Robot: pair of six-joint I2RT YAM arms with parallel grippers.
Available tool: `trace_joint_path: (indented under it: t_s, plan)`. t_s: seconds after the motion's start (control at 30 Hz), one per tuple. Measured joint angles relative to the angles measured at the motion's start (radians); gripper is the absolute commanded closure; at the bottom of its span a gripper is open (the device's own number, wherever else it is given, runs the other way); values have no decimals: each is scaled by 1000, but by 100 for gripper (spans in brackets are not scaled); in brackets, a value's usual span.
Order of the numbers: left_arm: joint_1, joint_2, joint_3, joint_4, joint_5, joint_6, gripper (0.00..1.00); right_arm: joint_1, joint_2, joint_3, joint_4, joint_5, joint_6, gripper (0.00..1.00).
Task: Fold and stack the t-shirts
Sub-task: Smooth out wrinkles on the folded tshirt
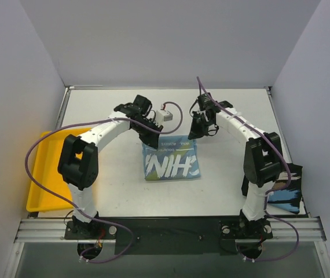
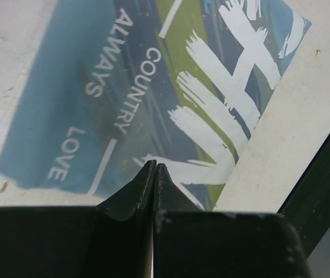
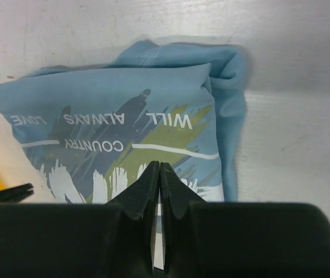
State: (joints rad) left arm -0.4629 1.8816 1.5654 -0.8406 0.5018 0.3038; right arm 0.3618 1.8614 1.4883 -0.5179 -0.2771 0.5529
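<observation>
**Both shirts look folded, stacking to go**

The blue shirt (image 1: 172,161) lies flat on the surface (image 1: 113,179) as a compact rectangle, print side up. I judge its fold done or nearly so. In the right wrist view one edge bulges out past the neat outline, so it may want a tidy.

My left hand (image 1: 152,141) hangs at the shirt's far left corner and my right hand (image 1: 194,135) at its far right corner. Both wrist views show the fingers pressed together with nothing between them. No cloth is pinched, and I can't tell whether the tips touch the shirt.

The black shirt (image 1: 285,191) sits well off to the blue shirt's right. It is partly hidden behind the right arm and looks folded, though I can't be sure. The tray (image 1: 40,185) sits well off to the left.

Stacking the pair is what's left.
</observation>
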Motion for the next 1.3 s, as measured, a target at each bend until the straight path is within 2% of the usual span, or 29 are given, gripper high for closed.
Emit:
trace_joint_path:
  t_s: [0.13, 0.3, 0.43, 0.6, 0.73, 0.83, 0.97, 1.1, 1.17, 1.3]
  plan:
    - [-32, 62, -34, 55, 27, -26, 97, 12, 104, 3, 32, -34, 4, 100]
    - [58, 180, -34, 117, 0, -53, 96, -25, 240, 16, 46, -45, 18, 100]
    - [109, 219, -37, 132, -8, -57, 90, -50, 247, 42, 49, -52, 21, 100]
    - [97, 215, -18, 119, -5, -36, 89, -58, 242, 56, 40, -37, 13, 100]
    - [87, 154, -4, 74, 2, -18, 89, -38, 154, 33, 17, 15, -10, 100]
    - [73, 28, -58, 74, 34, -15, 86, 6, -14, -52, 21, 35, -11, 100]
    - [-7, -146, -218, 79, 106, -23, 86, 103, -201, -219, 79, -40, 16, 100]
    - [-91, -151, -365, 106, 144, -43, 86, 158, -198, -410, 163, -124, 76, 100]
    - [-87, -119, -430, 117, 125, -60, 87, 150, -153, -477, 172, -124, 95, 100]
    - [-52, -32, -460, 130, 94, -73, 87, 127, -118, -541, 197, -143, 127, 100]
